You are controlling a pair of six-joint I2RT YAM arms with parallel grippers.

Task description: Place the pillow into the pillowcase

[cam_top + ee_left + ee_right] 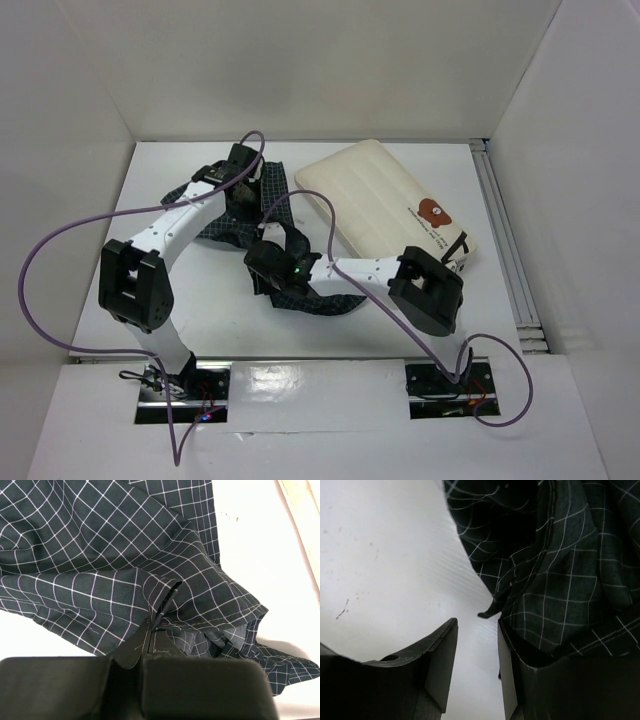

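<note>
The cream pillow [385,205] with a brown bear print lies flat at the back right of the table. The dark checked pillowcase [275,195] is crumpled left of it and trails toward the front [310,300]. My left gripper [235,178] is at the pillowcase's back part and is shut on a fold of the fabric [165,602]. In the left wrist view the left gripper [151,629] pinches that fold. My right gripper [477,630] stands open at the pillowcase's [555,580] left edge. Bare table shows between its fingers, and cloth lies behind the right finger [507,650].
White walls enclose the table on three sides. A metal rail [505,250] runs along the right edge, close beside the pillow. Purple cables [60,240] loop from both arms over the left and front of the table.
</note>
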